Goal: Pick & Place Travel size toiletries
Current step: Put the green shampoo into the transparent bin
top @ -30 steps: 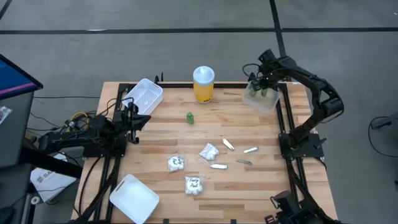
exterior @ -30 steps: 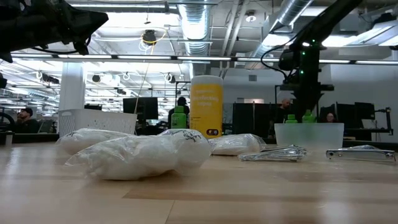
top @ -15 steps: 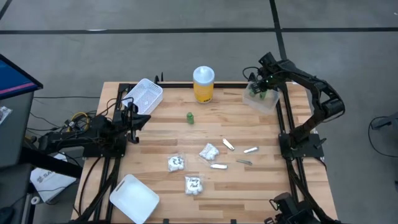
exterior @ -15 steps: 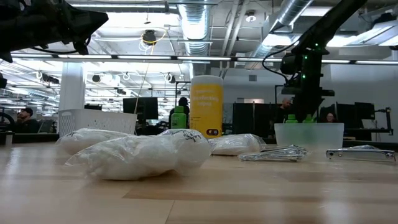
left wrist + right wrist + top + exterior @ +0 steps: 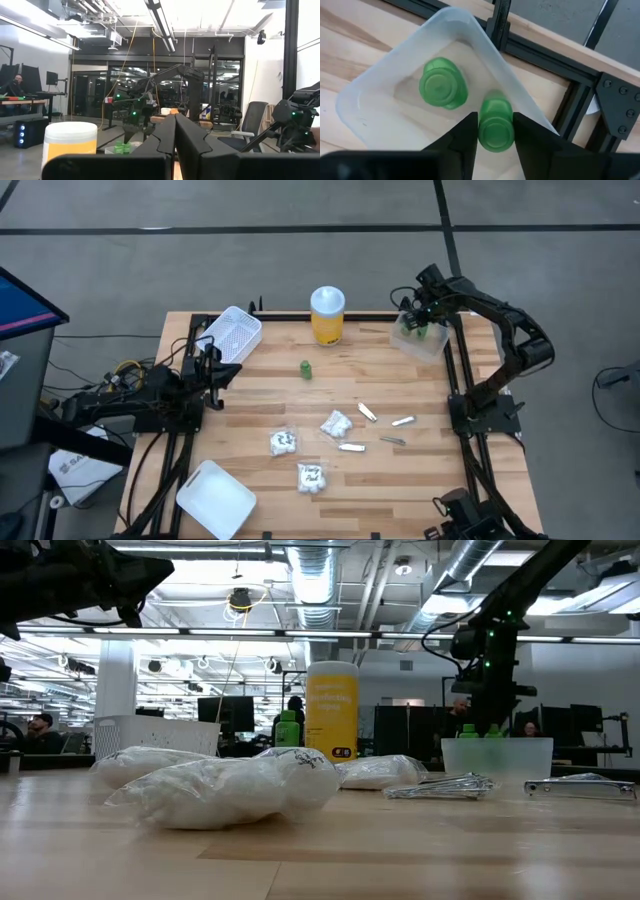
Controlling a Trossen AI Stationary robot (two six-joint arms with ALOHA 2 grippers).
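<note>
Wrist view alone shows right hand [image 5: 495, 131] pinching green piece [image 5: 496, 124] over clear tub [image 5: 365, 97].

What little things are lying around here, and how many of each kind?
Green round pieces: 3, one on the table, one in the clear tub, one between the right tool's fingers
Slim silvery nail clippers: 4
White packets: 3
Total: 10

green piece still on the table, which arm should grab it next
Right, probably. The right gripper is already at the clear tub, releasing a green piece there; the loose green piece lies nearby. The left gripper waits shut.
</note>
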